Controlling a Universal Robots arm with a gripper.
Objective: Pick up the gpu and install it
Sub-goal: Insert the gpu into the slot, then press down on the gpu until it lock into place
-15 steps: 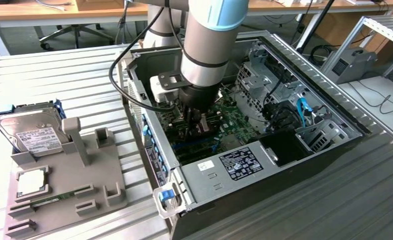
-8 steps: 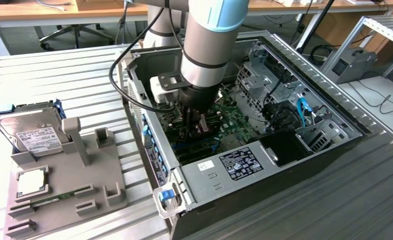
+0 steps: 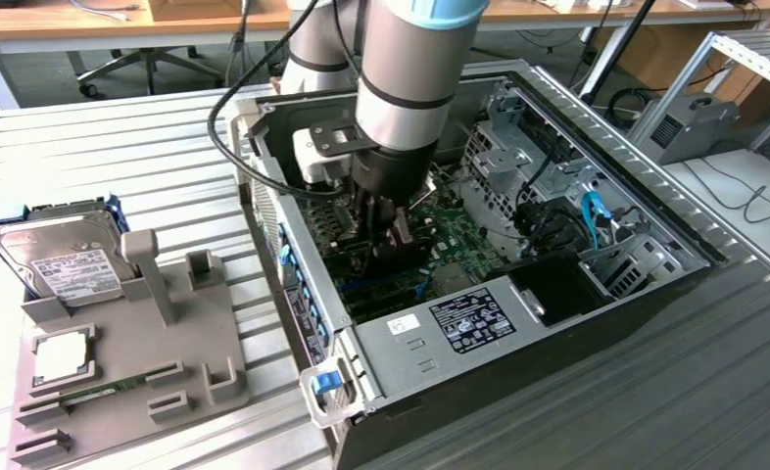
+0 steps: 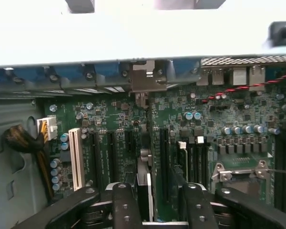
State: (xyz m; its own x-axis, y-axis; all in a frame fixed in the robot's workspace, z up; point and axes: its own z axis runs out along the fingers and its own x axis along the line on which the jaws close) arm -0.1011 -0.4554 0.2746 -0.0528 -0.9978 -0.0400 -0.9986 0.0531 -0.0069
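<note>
We see the open computer case [image 3: 490, 323] on the slatted table [image 3: 123, 147]. Inside it, the gripper [image 4: 144, 202] hangs over the motherboard [image 4: 229, 114], jaws spread, the gpu [image 4: 143, 183] standing edge-on between them in its slot.

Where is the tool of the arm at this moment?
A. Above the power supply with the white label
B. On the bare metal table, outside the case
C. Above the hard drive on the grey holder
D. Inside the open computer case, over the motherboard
D: in the exterior view the tool reaches down into the open computer case, over the green motherboard, with the gpu edge-on between its open jaws.
</note>
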